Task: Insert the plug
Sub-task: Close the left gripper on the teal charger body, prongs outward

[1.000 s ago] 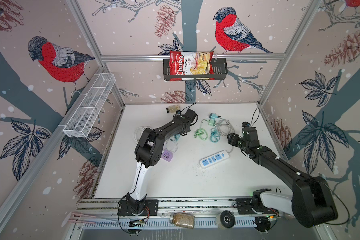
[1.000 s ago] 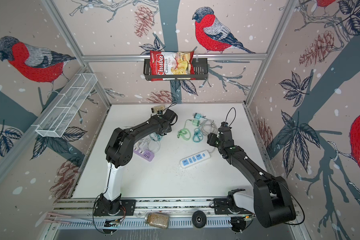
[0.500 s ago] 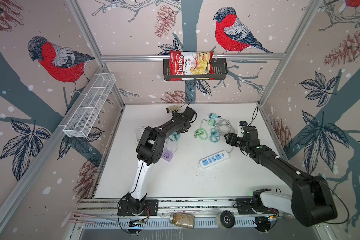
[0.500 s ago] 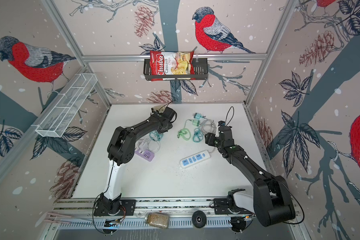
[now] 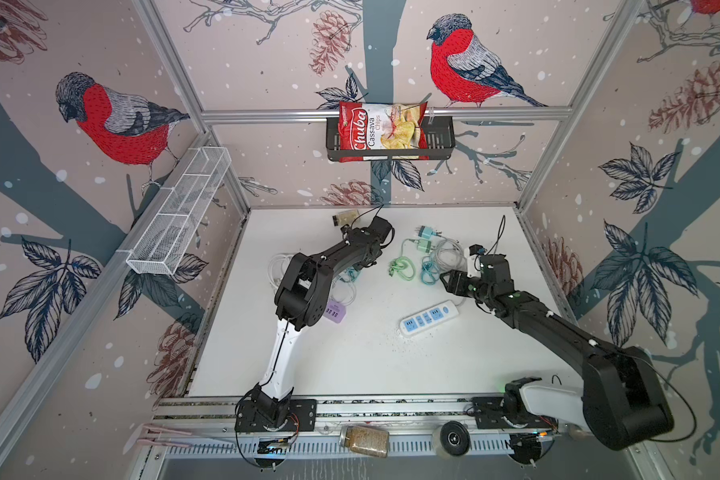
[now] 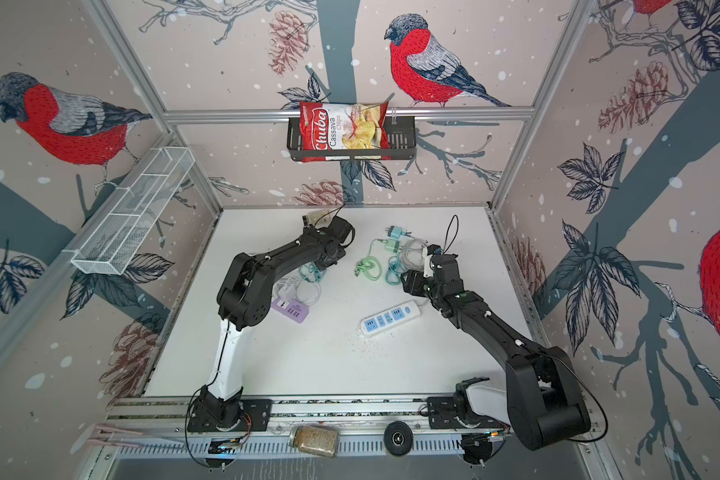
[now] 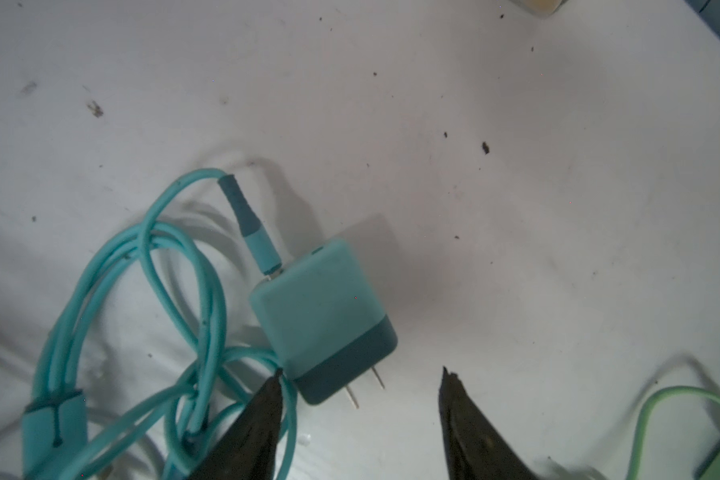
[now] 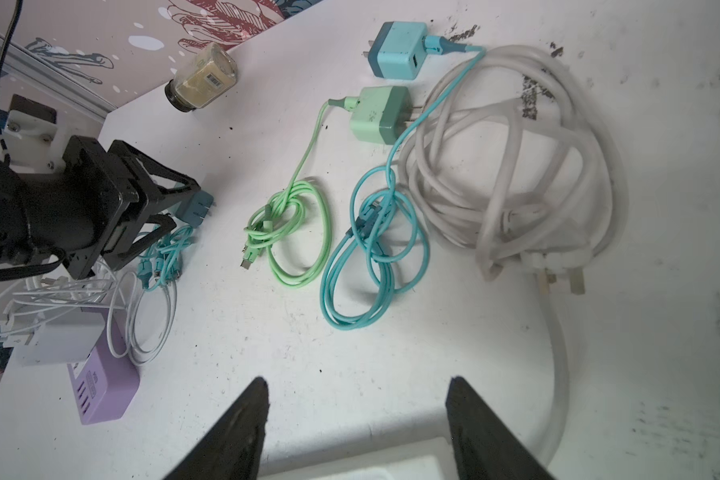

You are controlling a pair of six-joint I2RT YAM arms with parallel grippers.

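While the left tool (image 7: 362,371) hangs with its jaws apart at the prong end of the teal charger (image 7: 321,307), nothing is gripped.

The charger lies flat on the desk (image 7: 516,187) with its prongs toward the tool. Its teal cable (image 7: 175,257) is looped in a tangle just beside it.

One fingertip (image 7: 273,390) sits at the charger's dark corner, and a cable strand crosses right there — closing from here could pinch cable along with the body. It could also catch only the prongs and twist the charger out. A lift would probably drag the whole loop along.

The power strip (image 5: 429,319) lies well apart, mid-desk. The right tool (image 8: 357,379) hovers over one end of it, jaws apart, holding nothing — an unpinned strip would likely slide under the insertion push.

Prong-to-slot alignment is the other risk, since a tilted grasp would jam.
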